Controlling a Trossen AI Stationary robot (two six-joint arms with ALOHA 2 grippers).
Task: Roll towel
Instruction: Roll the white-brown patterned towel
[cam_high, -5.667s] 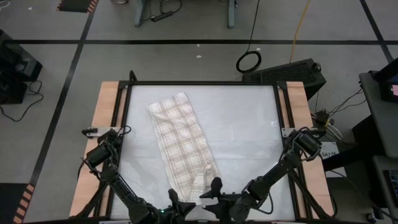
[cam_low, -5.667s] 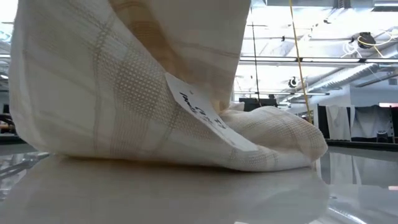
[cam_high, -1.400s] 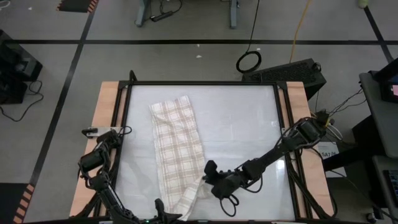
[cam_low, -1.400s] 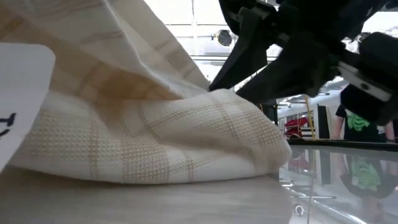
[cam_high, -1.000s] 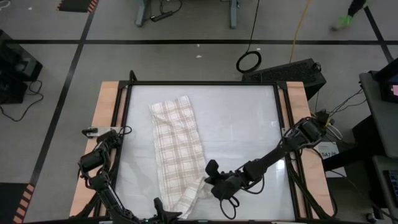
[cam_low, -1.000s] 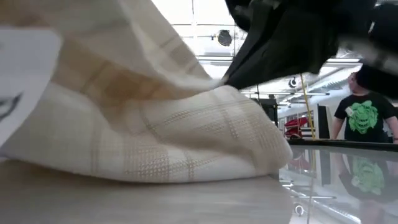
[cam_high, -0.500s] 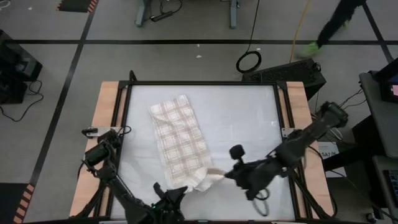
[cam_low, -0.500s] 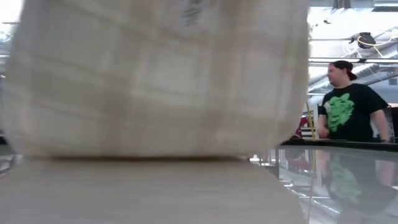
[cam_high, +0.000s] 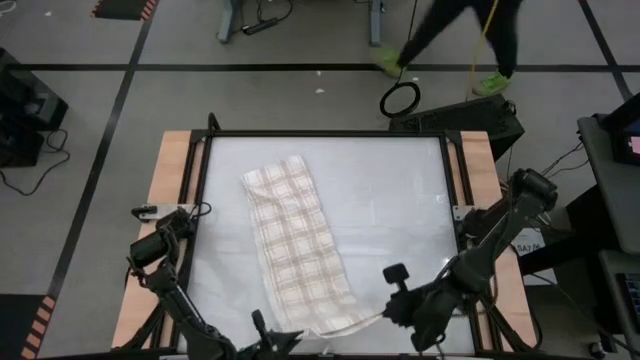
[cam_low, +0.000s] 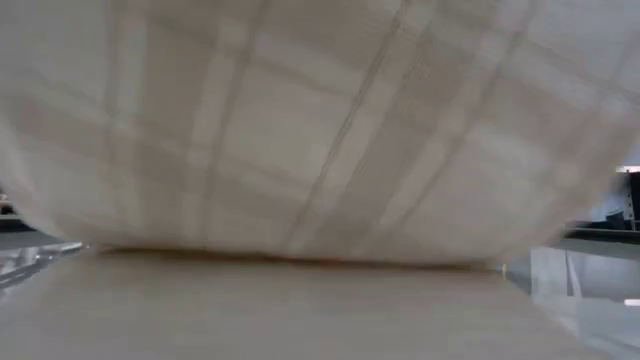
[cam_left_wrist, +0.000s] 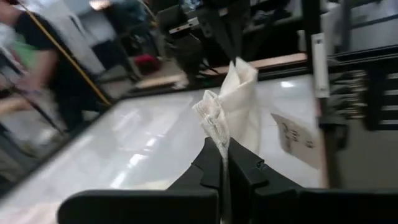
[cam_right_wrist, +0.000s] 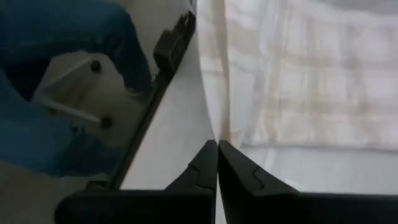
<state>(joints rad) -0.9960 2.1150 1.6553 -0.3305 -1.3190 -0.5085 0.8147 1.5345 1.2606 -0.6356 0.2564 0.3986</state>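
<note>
At the table's near edge, the left gripper (cam_left_wrist: 222, 163) pinched one near corner of the towel (cam_high: 296, 240) and the right gripper (cam_right_wrist: 217, 163) was clamped on the other, the hem stretched taut between them. From there the towel ran diagonally toward the far left of the table (cam_high: 400, 200). Thin and limp, it would likely sag and slide easily on the glossy top; corners seemed the best hold.

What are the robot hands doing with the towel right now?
Left gripper shut on towel near edge. Right gripper shut on its near corner. Towel partly lifted, unrolled. Nothing in the way.
</note>
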